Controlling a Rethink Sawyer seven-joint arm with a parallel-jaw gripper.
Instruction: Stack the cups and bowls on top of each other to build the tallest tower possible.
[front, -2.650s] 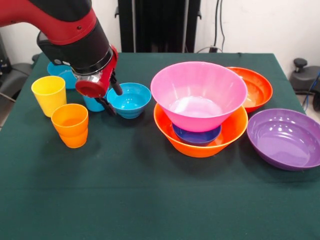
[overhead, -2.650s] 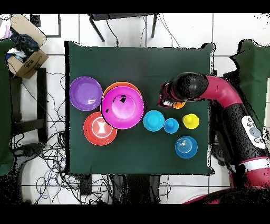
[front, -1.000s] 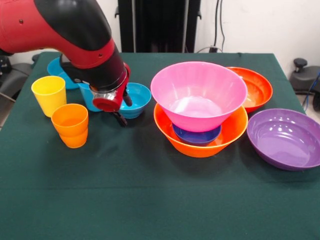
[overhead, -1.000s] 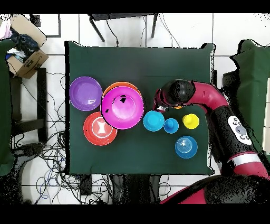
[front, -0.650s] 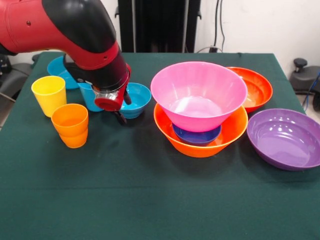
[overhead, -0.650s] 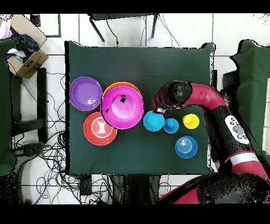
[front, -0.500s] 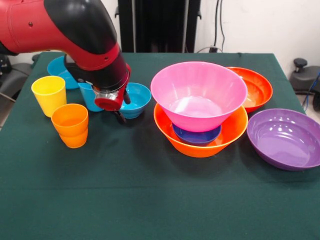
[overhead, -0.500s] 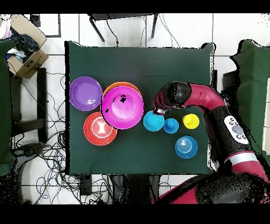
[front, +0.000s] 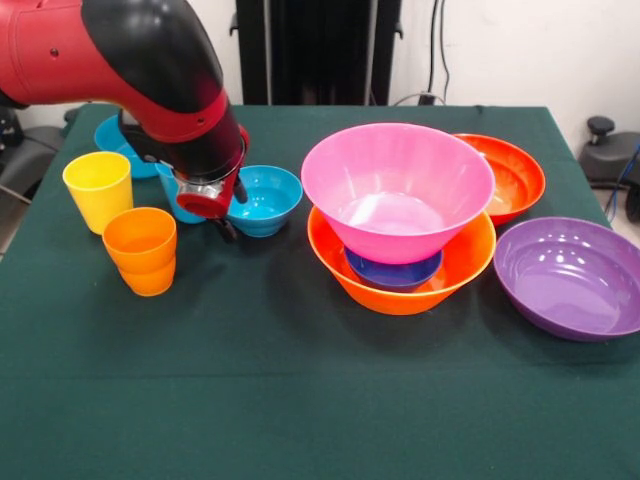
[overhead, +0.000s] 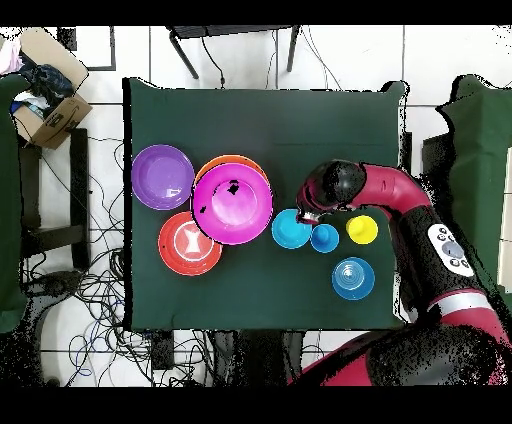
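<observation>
Red arm bent low | gripper (front: 226, 222) beside small teal bowl (front: 262, 198)

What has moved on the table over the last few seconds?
Only the arm moved. The gripper swung from beside the light blue plastic cup across the near rim of the small teal plastic bowl, then eased back toward the cup. Nothing was grasped or released. All cups, bowls and the nested pile stayed put.

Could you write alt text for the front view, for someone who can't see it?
A red and black robot arm lowers its hand beside a small teal bowl on a green table. Yellow and orange cups stand left; right, a pink bowl sits in an orange one, near red-orange and purple bowls.
</observation>
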